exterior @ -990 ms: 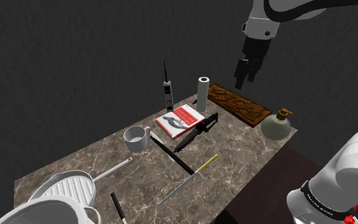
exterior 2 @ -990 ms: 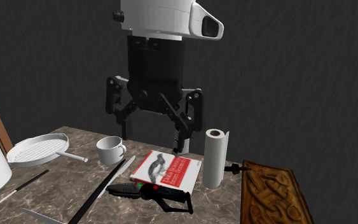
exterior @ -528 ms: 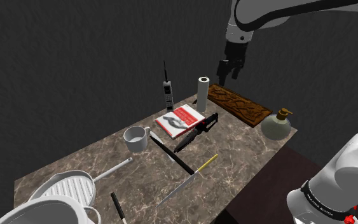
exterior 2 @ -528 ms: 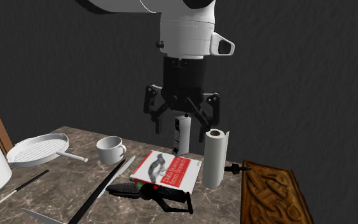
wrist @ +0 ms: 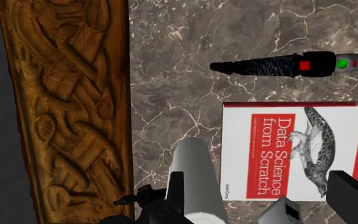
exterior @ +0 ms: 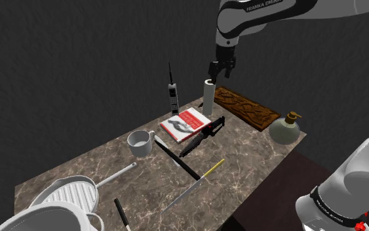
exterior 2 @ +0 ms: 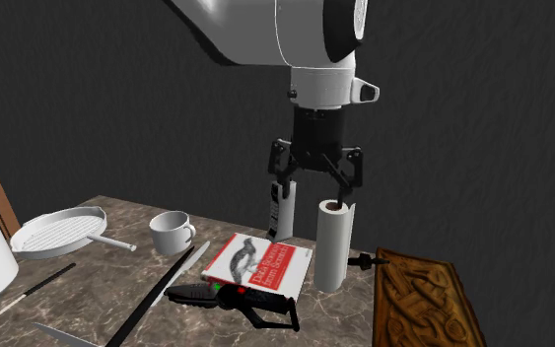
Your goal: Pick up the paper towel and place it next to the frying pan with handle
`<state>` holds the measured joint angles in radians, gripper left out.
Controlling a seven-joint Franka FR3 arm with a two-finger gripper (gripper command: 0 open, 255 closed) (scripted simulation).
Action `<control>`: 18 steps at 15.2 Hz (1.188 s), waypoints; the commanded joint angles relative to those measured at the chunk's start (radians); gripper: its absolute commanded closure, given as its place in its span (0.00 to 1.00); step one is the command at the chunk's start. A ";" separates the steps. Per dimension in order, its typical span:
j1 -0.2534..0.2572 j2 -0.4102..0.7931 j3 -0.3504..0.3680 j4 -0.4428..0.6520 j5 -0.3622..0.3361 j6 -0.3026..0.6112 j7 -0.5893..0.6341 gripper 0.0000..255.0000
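Observation:
The paper towel (exterior: 208,95) is a white roll standing upright at the far side of the marble table, between a red-and-white book and a carved wooden board. My black gripper (exterior: 217,69) hangs open just above the roll's top (exterior 2: 331,246), its fingers spread to either side. Along the gripper, the roll (wrist: 193,170) lies close by one finger, off the middle of the open gripper (wrist: 263,200). Nothing is held. The frying pan (exterior: 71,195), white and ribbed with a long handle, sits at the table's near left corner (exterior 2: 63,229).
The book (exterior: 185,123), a black tool (exterior: 202,138) and an old handset phone (exterior: 174,97) crowd the roll. The carved board (exterior: 248,108) and a soap dispenser (exterior: 286,128) lie to its right. A mug (exterior: 139,140), knives and a white pot (exterior: 45,220) lie nearer the pan.
The gripper has travelled toward the shoulder view's left and come down from nearer the outside cameras to just above the paper towel. It stayed open, and nothing on the table moved.

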<state>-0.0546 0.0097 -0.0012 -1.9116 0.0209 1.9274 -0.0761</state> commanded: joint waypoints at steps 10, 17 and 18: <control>-0.013 0.345 -0.020 0.353 -0.036 0.013 0.028 0.00; -0.014 0.365 -0.020 0.306 -0.036 0.079 0.028 0.00; -0.014 0.365 -0.020 0.306 -0.036 0.079 0.028 0.00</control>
<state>-0.0682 0.3744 -0.0211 -1.6037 -0.0151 2.0047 -0.0480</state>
